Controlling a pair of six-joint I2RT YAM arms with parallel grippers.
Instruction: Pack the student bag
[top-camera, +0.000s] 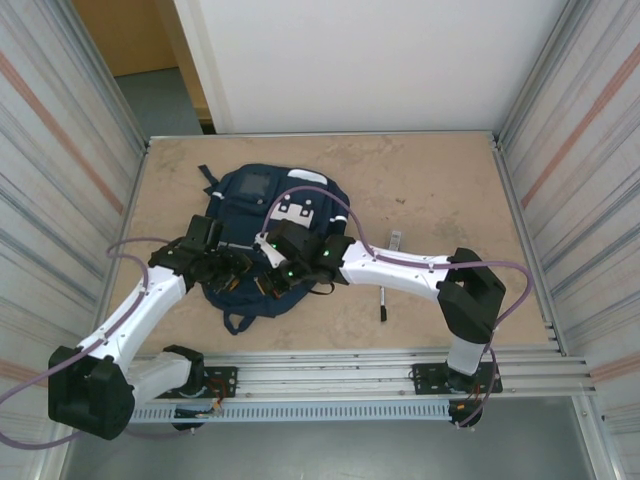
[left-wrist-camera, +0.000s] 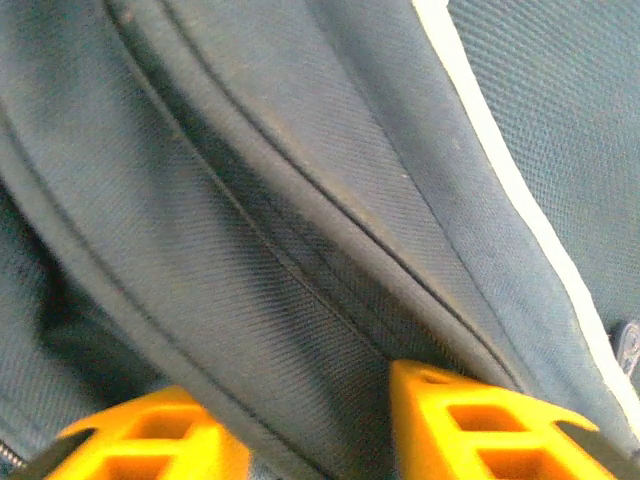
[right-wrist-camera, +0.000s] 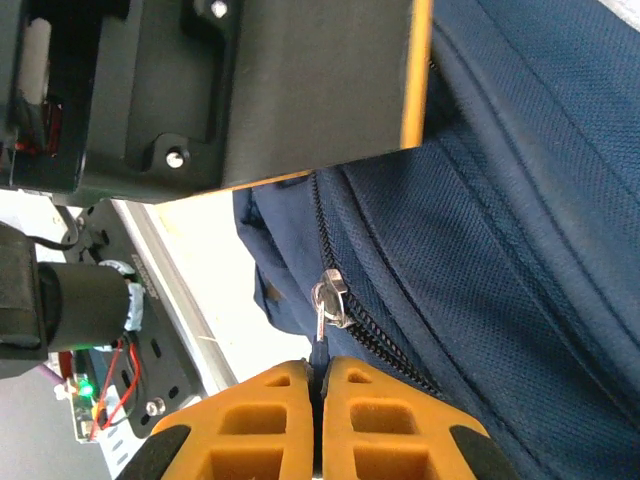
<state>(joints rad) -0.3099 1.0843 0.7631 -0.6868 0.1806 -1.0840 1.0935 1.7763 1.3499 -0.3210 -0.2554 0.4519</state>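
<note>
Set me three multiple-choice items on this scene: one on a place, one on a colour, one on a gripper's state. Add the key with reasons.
1. Where does the pen lie?
A. On the table, on the right-arm side of the student bag
B. On top of the student bag
C. Between the left arm's fingers

2. What colour is the student bag?
A. Red
B. Green
C. Navy blue

3. How does the right gripper stand?
A. Wide open over bare table
B. Shut on the zip pull
C. Shut on the pen

Key: 1 A, the top view shows the pen on bare wood, apart from the bag. 2 C, the fabric reads dark blue in all three views. 3 B, the right wrist view shows the orange fingers pressed together on the pull tab.
</note>
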